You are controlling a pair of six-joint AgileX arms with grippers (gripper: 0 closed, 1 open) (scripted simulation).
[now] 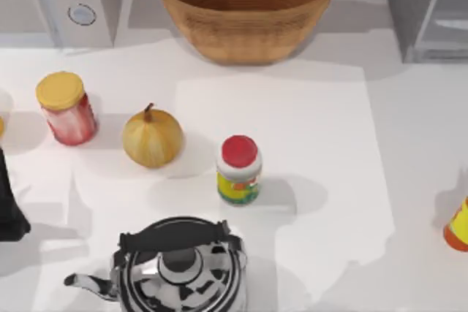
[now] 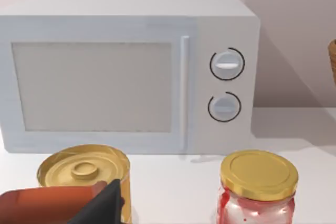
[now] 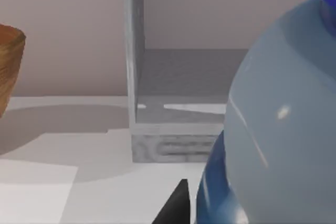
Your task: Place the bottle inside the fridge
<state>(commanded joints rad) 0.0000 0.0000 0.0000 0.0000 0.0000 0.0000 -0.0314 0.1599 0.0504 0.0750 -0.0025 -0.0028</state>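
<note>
One bottle (image 3: 283, 129) sits close before the right wrist camera, fridge (image 3: 173, 103) open beyond it. Right gripper's grip state cannot be determined. Left arm (image 1: 9, 202) parked at table's left edge.

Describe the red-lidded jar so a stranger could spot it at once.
Start from the big woven basket at the back of the table. Come forward to the onion; the red-lidded jar stands just right of it, behind the kettle. Its red lid and yellow-green label differ from the yellow-lidded jam jar farther left.
</note>
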